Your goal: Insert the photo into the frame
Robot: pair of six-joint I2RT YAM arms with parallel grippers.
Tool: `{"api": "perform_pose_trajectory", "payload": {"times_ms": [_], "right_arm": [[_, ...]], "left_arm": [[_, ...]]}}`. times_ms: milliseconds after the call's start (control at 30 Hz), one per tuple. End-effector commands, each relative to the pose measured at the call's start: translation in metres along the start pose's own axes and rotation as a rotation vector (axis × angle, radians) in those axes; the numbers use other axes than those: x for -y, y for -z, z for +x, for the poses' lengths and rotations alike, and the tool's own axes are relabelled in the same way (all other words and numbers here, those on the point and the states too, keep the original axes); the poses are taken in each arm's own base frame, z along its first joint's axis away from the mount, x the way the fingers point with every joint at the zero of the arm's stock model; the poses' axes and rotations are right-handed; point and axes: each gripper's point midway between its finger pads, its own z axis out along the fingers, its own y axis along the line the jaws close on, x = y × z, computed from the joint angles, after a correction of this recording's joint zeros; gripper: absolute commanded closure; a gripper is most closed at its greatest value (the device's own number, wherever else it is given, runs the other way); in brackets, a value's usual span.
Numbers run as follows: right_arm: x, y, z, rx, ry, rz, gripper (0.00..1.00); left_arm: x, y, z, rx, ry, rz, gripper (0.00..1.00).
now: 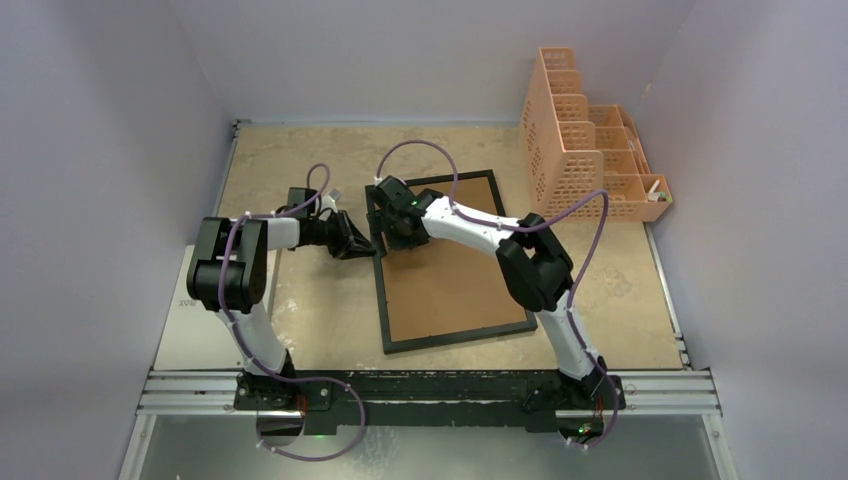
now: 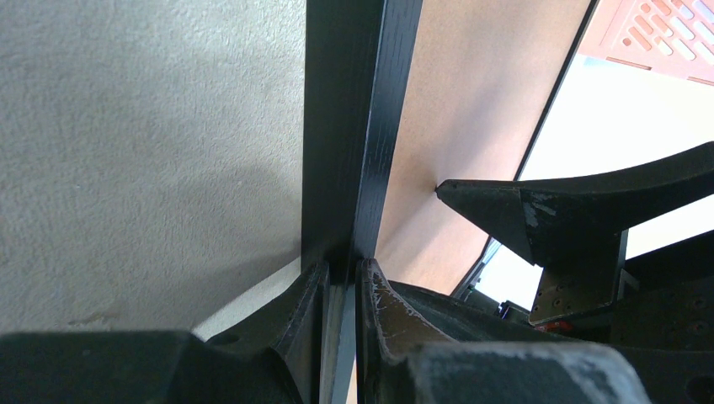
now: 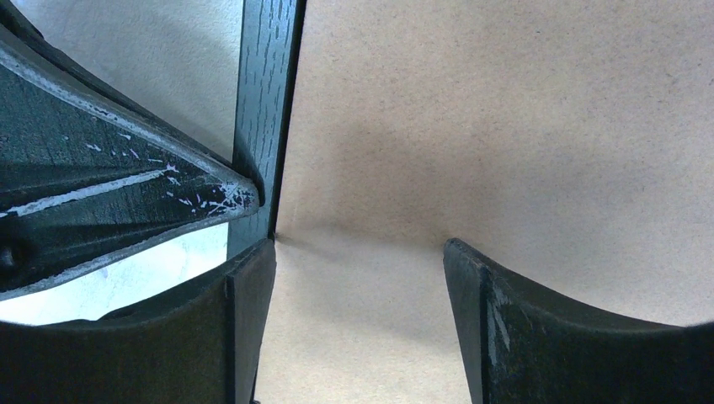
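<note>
Frame [image 1: 460, 338] lies face down on the table [image 1: 290, 160], in front of both arms, with its brown board [image 1: 450, 280] up. Its long axis runs from near to far, the near end skewed a little to the right.

No view shows the photo, so I cannot tell whether it is already under the board or elsewhere. The board sits inside the black rails and looks flat. If the print is beneath it, I judge the task nearly done, with only pressing the back home and letting go left. If not, the board still has to come out.

Left gripper [image 2: 341, 269] is pinched almost closed on the frame's left rail, towards the far end, one finger on each side of the wood.

Right gripper [image 3: 362, 252] is spread wide and grips nothing. It hangs over the board just inside that rail. One fingertip sits by the rail's inner edge and the other is out on the board, apparently touching it.
</note>
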Motion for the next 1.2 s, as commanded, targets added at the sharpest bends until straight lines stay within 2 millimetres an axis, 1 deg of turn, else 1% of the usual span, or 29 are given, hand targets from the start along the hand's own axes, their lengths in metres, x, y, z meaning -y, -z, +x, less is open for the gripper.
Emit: {"api": "perform_pose_trajectory", "payload": {"times_ms": [0,167,300,500,967,1167], "right_arm": [[0.050,-0.069,0.140,-0.429,-0.036,0.141,0.23],[0.053,-0.070,0.141,-0.433,-0.032,0.155,0.23],[0.064,-0.075,0.137,-0.408,-0.015,0.219,0.25],[0.071,-0.081,0.141,-0.410,-0.010,0.268,0.27],[0.083,-0.089,0.157,-0.437,0.019,0.355,0.28],[0.091,-0.092,0.169,-0.457,0.036,0.406,0.28]], "left_arm": [[-0.068,-0.008,0.056,-0.132,0.103,-0.258,0.94],[-0.069,-0.008,0.056,-0.132,0.105,-0.259,0.94],[-0.068,-0.008,0.056,-0.131,0.104,-0.257,0.94],[-0.069,-0.009,0.056,-0.134,0.108,-0.258,0.94],[-0.070,-0.009,0.057,-0.136,0.109,-0.260,0.94],[-0.070,-0.010,0.056,-0.137,0.107,-0.259,0.94]]}}
